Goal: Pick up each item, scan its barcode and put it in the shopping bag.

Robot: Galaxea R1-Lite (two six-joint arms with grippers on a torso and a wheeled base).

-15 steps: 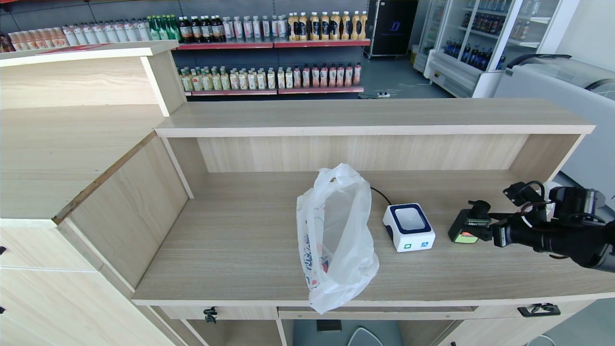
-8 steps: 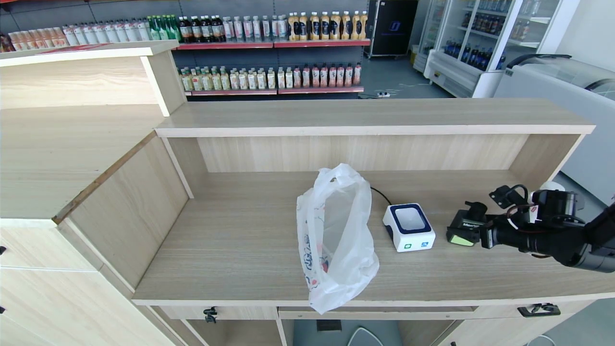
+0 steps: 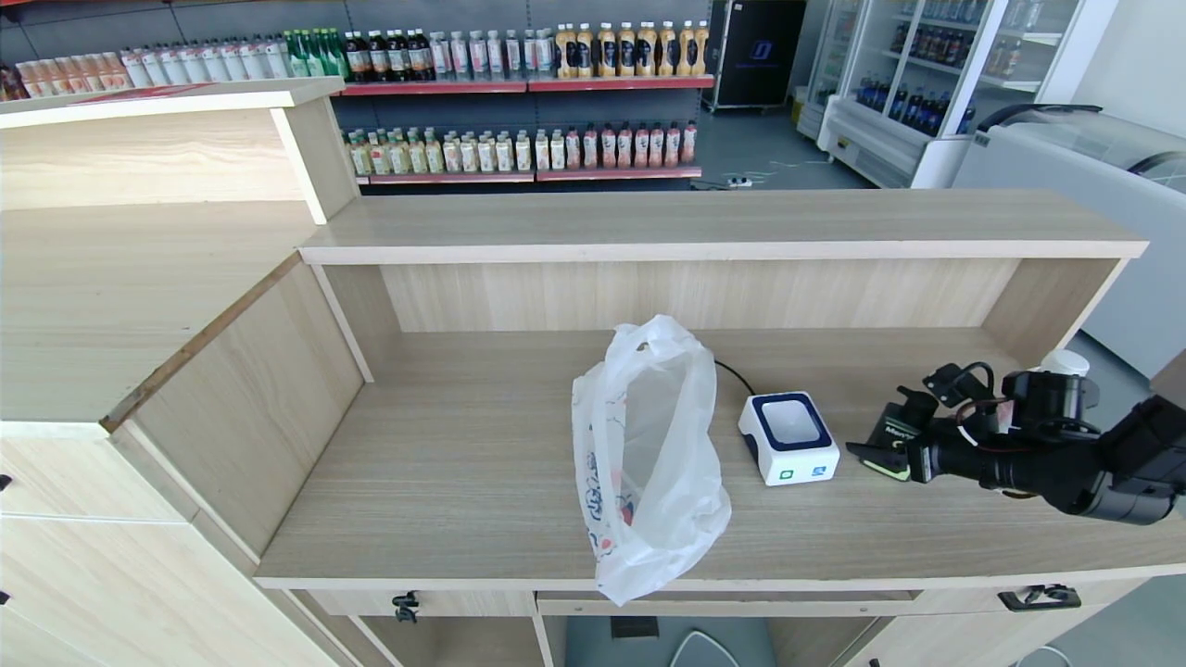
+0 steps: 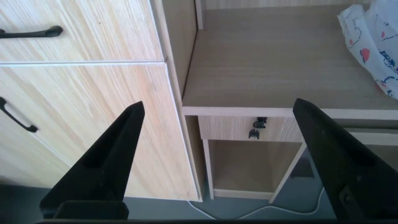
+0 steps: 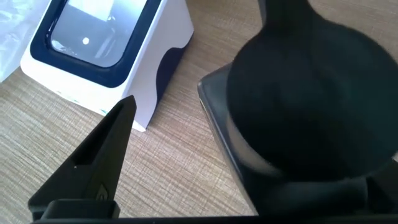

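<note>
A translucent white shopping bag (image 3: 649, 454) stands open at the middle of the counter (image 3: 445, 463). Just to its right sits the white scanner (image 3: 789, 437) with a dark blue rim, which also appears in the right wrist view (image 5: 106, 46). Right of the scanner, low over the counter, my right gripper (image 3: 891, 446) is open beside a small black item with a green face (image 3: 888, 435). In the right wrist view that item (image 5: 298, 99) looms dark beside one finger (image 5: 93, 168). My left gripper (image 4: 217, 162) hangs open in front of the counter, higher than its top, and a corner of the bag (image 4: 373, 43) shows beyond it.
A raised ledge (image 3: 723, 227) and side walls box in the counter. The scanner's cable (image 3: 734, 372) runs behind the bag. A white round object (image 3: 1066, 361) sits behind my right arm. Drawers with black handles (image 4: 28, 32) front the cabinet on the left.
My right gripper has shifted left toward the scanner and dropped a little. The black item has tilted, so its green face shows less.
</note>
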